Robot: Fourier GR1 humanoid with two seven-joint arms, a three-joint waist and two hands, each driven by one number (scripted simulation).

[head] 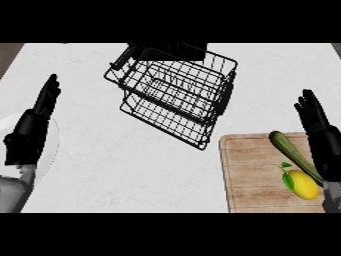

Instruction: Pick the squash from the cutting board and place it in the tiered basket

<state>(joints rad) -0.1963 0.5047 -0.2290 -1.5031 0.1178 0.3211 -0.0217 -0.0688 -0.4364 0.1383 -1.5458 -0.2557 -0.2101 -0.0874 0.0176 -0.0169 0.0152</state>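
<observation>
On the board [254,172] lies the squash [295,156] (lemon [303,184] beside it), untouched; right hand [324,140], fingers straight, waits alongside; left hand [33,127] rests likewise; basket [177,97] stands apart.

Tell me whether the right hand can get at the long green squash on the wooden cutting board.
Probably yes. The right hand is open just beside the long green squash on the wooden cutting board, nothing lying between them; the yellow lemon sits nearer the board's front.
</observation>
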